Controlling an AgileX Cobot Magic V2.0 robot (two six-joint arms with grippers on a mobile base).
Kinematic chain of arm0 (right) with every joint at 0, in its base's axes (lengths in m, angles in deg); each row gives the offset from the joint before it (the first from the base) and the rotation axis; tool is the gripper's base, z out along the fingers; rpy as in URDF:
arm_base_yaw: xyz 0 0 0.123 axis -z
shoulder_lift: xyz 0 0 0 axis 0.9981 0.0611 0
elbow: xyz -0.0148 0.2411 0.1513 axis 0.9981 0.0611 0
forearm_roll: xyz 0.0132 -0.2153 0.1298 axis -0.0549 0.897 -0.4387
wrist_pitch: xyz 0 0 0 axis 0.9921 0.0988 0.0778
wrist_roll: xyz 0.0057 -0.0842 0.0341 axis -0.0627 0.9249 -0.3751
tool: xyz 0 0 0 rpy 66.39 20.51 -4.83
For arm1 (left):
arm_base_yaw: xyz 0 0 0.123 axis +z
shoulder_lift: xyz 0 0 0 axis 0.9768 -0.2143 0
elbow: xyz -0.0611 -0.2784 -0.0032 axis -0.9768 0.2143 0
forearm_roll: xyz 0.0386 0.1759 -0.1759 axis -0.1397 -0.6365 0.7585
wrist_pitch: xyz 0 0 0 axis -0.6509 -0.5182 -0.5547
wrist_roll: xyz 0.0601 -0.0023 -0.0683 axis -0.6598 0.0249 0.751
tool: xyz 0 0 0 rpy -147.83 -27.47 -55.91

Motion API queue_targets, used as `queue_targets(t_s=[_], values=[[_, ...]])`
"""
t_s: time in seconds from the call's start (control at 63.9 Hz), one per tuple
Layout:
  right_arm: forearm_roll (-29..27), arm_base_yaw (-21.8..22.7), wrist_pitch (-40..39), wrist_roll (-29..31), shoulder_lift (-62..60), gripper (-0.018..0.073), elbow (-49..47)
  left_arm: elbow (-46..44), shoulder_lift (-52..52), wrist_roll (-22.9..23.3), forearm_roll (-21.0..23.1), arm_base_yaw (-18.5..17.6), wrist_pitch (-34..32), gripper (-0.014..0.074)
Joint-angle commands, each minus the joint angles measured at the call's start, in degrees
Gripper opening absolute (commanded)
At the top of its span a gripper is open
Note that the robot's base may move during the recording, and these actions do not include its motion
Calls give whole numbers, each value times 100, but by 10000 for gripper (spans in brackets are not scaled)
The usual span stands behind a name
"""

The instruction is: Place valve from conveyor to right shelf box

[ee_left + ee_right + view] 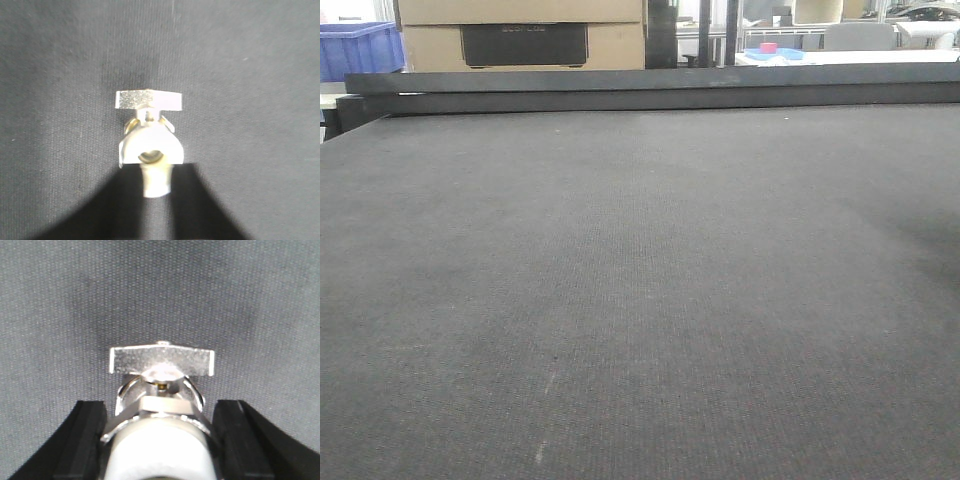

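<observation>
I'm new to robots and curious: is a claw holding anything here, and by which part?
It cannot be told. The right claw straddles the valve at its body, below the handle, as it lies on the conveyor; contact is unclear.

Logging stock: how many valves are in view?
1 or 2: a valve in the left wrist view, a valve between the right gripper's fingers; possibly the same one. Front view: none.
</observation>
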Motion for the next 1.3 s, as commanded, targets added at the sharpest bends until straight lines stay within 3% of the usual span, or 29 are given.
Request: queue_targets(t_s=[0.0, 0.094, 0.203, 0.516, 0.876, 1.079, 1.283], values=[[-63, 9, -57, 36, -13, -163, 12, -56, -45, -9, -35, 0, 3, 378], [-97, 9, -57, 36, -13, -163, 12, -56, -45, -9, -35, 0, 3, 524], [-145, 9, -108, 36, -13, -163, 12, -14, -45, -9, -44, 0, 3, 598], [-244, 9, -143, 36, -13, -163, 12, 832, -45, -94, -204, 0, -1006, 599], [-244, 9, -143, 36, -13, -163, 12, 842, -59, -216, -213, 0, -1149, 596], [-244, 9, -143, 36, -13, -163, 12, 842, -88, -268, -119, 0, -1100, 534], [-248, 9, -152, 36, -13, -163, 12, 842, -280, -268, -129, -264, -1063, 525]])
